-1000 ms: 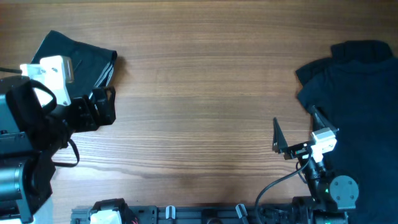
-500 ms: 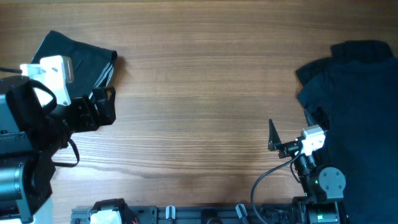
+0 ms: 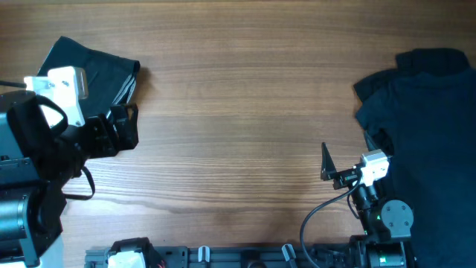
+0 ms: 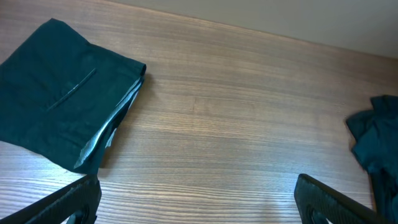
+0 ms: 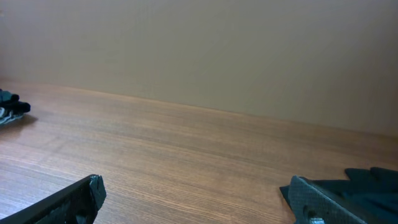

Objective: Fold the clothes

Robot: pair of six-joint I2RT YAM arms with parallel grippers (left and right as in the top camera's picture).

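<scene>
light: bright, even, diffuse, from overhead | shadows: soft narrow rim under the folded garment (image 4: pixel 62 106) on the table (image 3: pixel 238 112) | exposure: black pile (image 3: pixel 431 134) nearly featureless, folds lost | focus: overhead crisp; wrist views slightly soft, wood grain blurring toward the far edge

Unfolded black clothes (image 3: pixel 435 126) ran off the overhead view's right and bottom edges; full extent not seen. Left arm (image 3: pixel 37 149) hid part of the folded garment (image 3: pixel 104 67) beneath it.
</scene>
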